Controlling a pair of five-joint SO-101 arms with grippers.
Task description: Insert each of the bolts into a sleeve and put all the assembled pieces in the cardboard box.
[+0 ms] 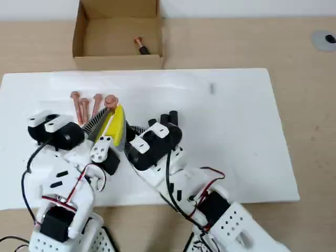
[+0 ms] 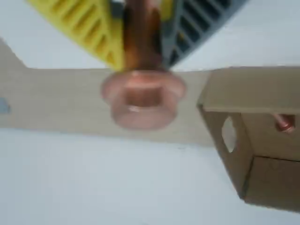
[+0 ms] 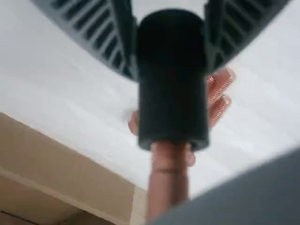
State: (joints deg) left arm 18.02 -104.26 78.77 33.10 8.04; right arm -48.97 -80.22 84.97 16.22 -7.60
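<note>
My left gripper (image 1: 111,107), with one yellow and one grey finger, is shut on a copper bolt (image 1: 111,101) whose flanged head (image 2: 143,96) points toward the cardboard box (image 1: 80,37). To its right, my right gripper (image 1: 167,118) is shut on a black sleeve (image 3: 172,79). A copper shaft (image 3: 168,187) shows just past the sleeve's end; I cannot tell whether it sits inside the sleeve. Three loose bolts (image 1: 84,107) lie on the white mat beside the left gripper. One assembled bolt and sleeve (image 1: 140,46) lies inside the box.
The white mat (image 1: 231,131) covers part of the wooden table, and its right half is bare. The box stands just beyond the mat's far edge, with a round hole in its side wall (image 2: 228,133). A grey disc (image 1: 324,40) sits at the table's far right.
</note>
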